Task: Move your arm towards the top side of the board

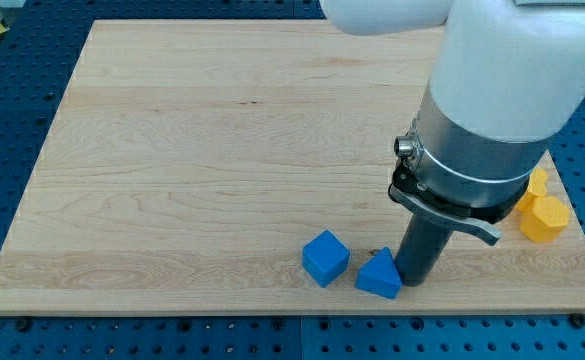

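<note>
My tip rests on the wooden board near its bottom edge, right of centre. A blue triangular block lies just left of the tip, touching or nearly touching it. A blue cube sits a little further left, close beside the triangular block. A yellow hexagonal block lies at the board's right edge, right of the tip, with a second yellow block just above it, partly hidden behind the arm.
The white and grey arm body covers the board's upper right. A blue perforated table surrounds the board on all sides.
</note>
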Robot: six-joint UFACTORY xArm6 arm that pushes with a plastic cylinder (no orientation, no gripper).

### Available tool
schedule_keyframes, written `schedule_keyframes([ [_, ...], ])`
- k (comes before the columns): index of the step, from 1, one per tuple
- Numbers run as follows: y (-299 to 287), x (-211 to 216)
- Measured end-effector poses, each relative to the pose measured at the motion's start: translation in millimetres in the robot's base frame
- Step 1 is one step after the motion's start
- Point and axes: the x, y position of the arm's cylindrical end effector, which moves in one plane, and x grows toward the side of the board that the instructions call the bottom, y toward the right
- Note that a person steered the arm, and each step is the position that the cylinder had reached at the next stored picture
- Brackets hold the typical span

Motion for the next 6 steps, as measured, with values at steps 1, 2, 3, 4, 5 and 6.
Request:
schedule_keyframes([
  [1,0,-1],
  [2,4,-22],
  [3,9,-44],
  [4,17,-69],
  [5,21,-95],
  [6,21,-98],
])
